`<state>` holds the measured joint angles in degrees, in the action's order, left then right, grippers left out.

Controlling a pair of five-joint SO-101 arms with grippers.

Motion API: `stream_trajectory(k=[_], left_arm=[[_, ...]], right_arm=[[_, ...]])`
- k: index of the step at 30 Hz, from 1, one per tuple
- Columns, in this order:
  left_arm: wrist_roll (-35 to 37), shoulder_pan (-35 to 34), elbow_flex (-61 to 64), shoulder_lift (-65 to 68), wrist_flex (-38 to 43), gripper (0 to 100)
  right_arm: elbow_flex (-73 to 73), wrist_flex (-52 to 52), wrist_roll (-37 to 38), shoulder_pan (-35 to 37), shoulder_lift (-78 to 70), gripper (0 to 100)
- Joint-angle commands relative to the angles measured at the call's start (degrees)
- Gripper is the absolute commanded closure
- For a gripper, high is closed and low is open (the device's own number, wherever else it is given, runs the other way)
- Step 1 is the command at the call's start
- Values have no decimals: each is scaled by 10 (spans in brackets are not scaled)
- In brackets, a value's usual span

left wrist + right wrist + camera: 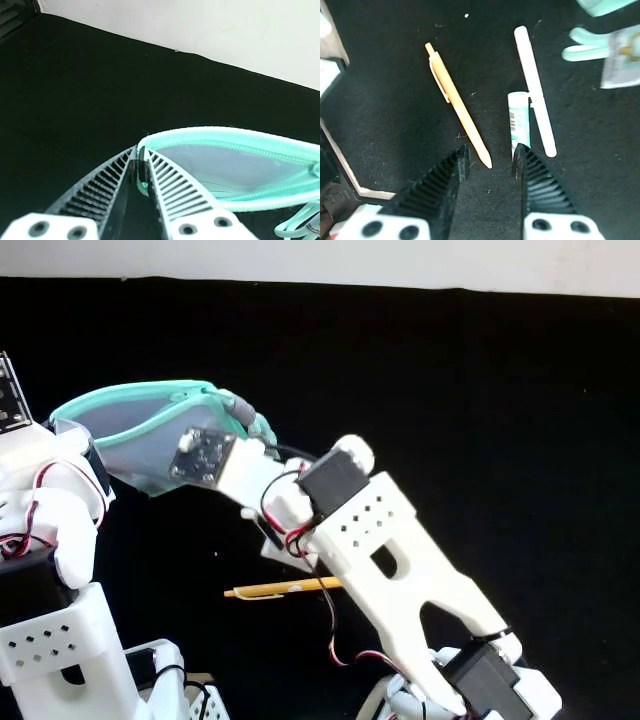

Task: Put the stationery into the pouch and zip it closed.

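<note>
Right wrist view: barcoded tube point(518, 125)

No word or number can be read with any certainty. The one clear piece of print is a barcode point(512, 119) of thin dark bars, running along one side of the small white-and-green tube point(519, 127) lying on the black table. A paper tag point(621, 59) hangs by the mint cord point(582, 45) of the pouch point(602, 6) and carries a yellowish mark with faint lines of small print, too blurred to make out.
</note>
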<state>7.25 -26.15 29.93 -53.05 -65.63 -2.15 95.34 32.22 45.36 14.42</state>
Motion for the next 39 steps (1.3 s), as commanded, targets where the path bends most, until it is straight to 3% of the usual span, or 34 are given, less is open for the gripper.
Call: stream_trajectory(k=[1, 9, 15, 28, 39], left_arm=[[-3, -3, 2, 8, -7, 994], [-3, -7, 2, 8, -8, 994], [-3, -7, 2, 14, -9, 994], [-3, -7, -3, 56, -7, 994], [-3, -7, -4, 56, -8, 994]], right_arm=[[-52, -44, 21, 7, 28, 848], [-180, -144, 67, 10, 44, 848], [-258, -211, 94, 53, 39, 847], [-347, -324, 135, 65, 33, 846], [-329, -360, 197, 64, -89, 846]])
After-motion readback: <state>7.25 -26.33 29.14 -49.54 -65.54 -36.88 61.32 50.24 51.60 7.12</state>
